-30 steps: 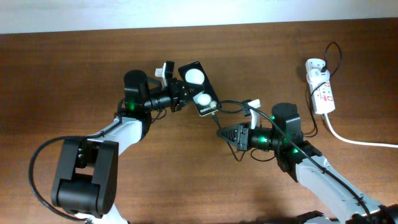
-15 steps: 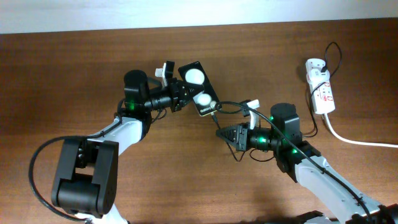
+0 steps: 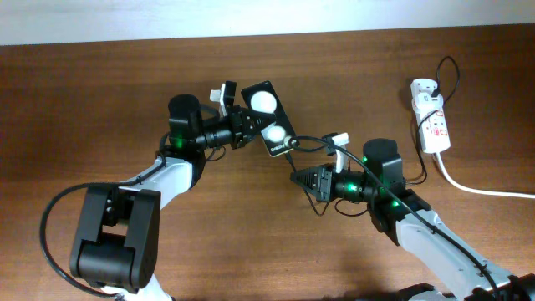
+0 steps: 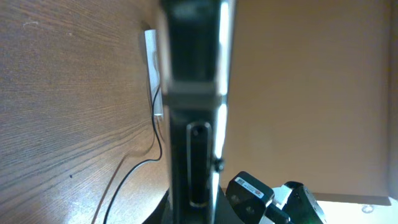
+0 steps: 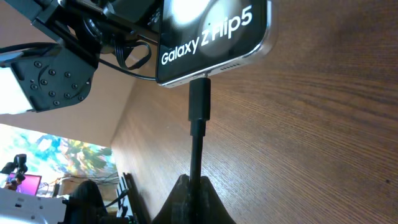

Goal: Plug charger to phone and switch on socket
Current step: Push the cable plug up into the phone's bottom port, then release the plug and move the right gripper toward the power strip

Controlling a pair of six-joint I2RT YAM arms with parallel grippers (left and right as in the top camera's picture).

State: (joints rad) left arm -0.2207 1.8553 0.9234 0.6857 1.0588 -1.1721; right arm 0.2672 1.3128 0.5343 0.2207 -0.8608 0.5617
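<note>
Toward the middle of the table, nearer its far edge, the left gripper [image 3: 237,132] is clamped on one long side of the phone [image 3: 267,119] and holds it off the wood, tilted, with its glossy face up. Over the last second it has barely shifted; the phone is where it was. At the phone's lower short edge, the right wrist view shows the charger [image 5: 199,102] with its plug tip butted into the port, the plug's black shell still outside. The right gripper [image 3: 297,178] is pinched closed on the cable just behind that plug and has hardly stirred either. So the plugging-in looks done or within a last push, I judge. Near the far-right corner lies the socket [image 3: 431,121], well apart from both arms, its switch untouched.
</note>
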